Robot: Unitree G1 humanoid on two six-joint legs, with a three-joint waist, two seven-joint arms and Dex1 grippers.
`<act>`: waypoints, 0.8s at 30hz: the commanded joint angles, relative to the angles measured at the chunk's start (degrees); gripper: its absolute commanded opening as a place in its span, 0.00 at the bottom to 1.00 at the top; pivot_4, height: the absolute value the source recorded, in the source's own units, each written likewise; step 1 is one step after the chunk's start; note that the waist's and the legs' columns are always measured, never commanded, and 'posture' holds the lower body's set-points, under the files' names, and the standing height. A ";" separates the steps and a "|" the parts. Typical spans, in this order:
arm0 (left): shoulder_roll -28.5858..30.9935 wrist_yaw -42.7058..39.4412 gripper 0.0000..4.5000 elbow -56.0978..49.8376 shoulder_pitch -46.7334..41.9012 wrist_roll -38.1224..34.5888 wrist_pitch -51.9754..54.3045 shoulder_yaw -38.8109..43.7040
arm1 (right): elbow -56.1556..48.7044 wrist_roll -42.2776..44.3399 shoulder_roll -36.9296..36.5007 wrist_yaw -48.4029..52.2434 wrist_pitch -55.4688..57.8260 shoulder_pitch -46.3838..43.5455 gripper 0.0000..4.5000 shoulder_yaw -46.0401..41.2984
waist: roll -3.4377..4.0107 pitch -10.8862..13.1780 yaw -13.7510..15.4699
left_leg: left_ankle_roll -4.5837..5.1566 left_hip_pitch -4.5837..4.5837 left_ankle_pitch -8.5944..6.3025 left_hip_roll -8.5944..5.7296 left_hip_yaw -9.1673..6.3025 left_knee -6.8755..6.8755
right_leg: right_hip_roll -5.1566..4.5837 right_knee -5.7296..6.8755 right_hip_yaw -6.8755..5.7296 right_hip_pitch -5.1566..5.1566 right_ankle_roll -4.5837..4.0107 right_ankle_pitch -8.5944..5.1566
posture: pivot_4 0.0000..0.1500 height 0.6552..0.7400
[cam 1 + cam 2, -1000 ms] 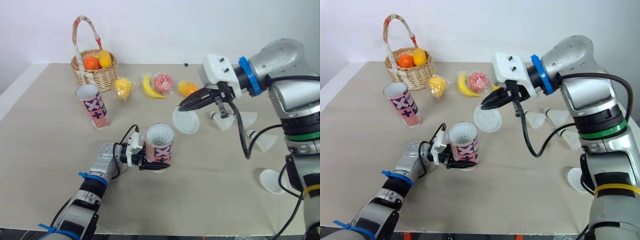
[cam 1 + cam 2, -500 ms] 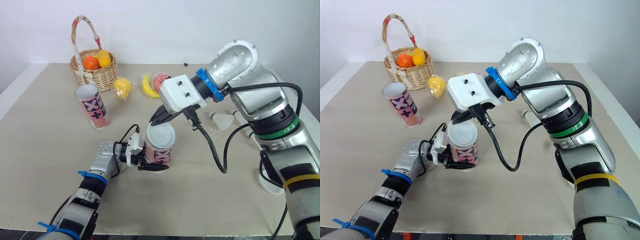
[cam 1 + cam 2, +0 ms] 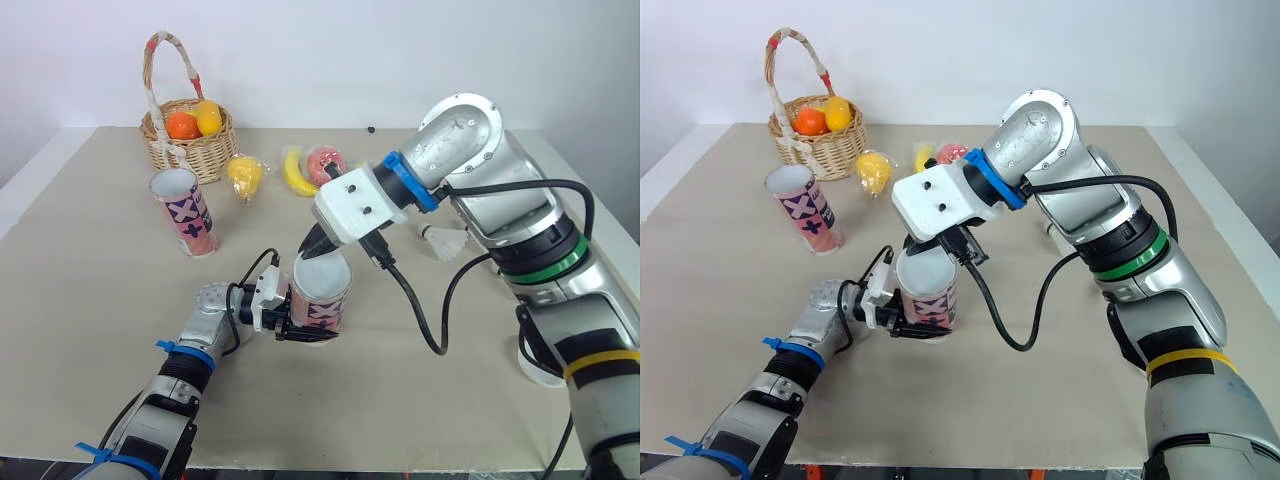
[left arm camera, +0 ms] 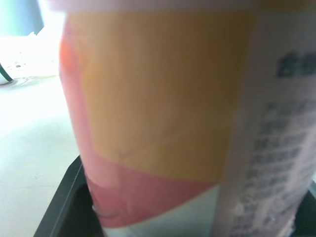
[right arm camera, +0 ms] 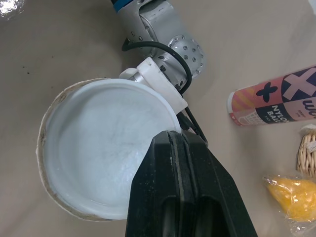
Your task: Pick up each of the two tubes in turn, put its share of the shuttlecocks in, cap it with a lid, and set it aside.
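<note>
A pink patterned tube (image 3: 322, 308) stands upright at the table's middle, and my left gripper (image 3: 300, 316) is shut on its lower side. In the left wrist view the tube's wall (image 4: 163, 118) is pressed close between the black fingers (image 4: 64, 202). A white lid (image 3: 322, 269) lies over this tube's mouth, slightly tilted. My right gripper (image 3: 312, 244) is shut on the lid's far rim, and the right wrist view shows the lid (image 5: 103, 153) covering the opening. A second open tube (image 3: 187, 212) stands leaning at the left. Three shuttlecocks lie behind my right arm.
A wicker basket (image 3: 195, 150) with fruit stands at the back left. Wrapped fruit lies beside it: a lemon (image 3: 246, 175), a banana (image 3: 297, 176) and a red fruit (image 3: 327, 163). Another white lid (image 3: 530, 365) lies at the right, partly behind my right arm.
My right gripper carried the white lid leftward from the table's right side and lowered it onto the held tube's mouth, covering the shuttlecock inside. The left gripper and tube stayed put.
</note>
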 commanded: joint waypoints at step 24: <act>1.23 3.05 0.64 -2.50 3.07 0.52 1.41 0.84 | 16.93 16.60 -1.48 2.76 -5.18 -16.14 0.01 13.83 | 0.00 0.02 -0.06 | 0.00 0.02 0.00 0.19 0.00 -0.16 | 0.09 0.01 -0.08 -0.10 -0.27 -0.05 | 1.00 0.88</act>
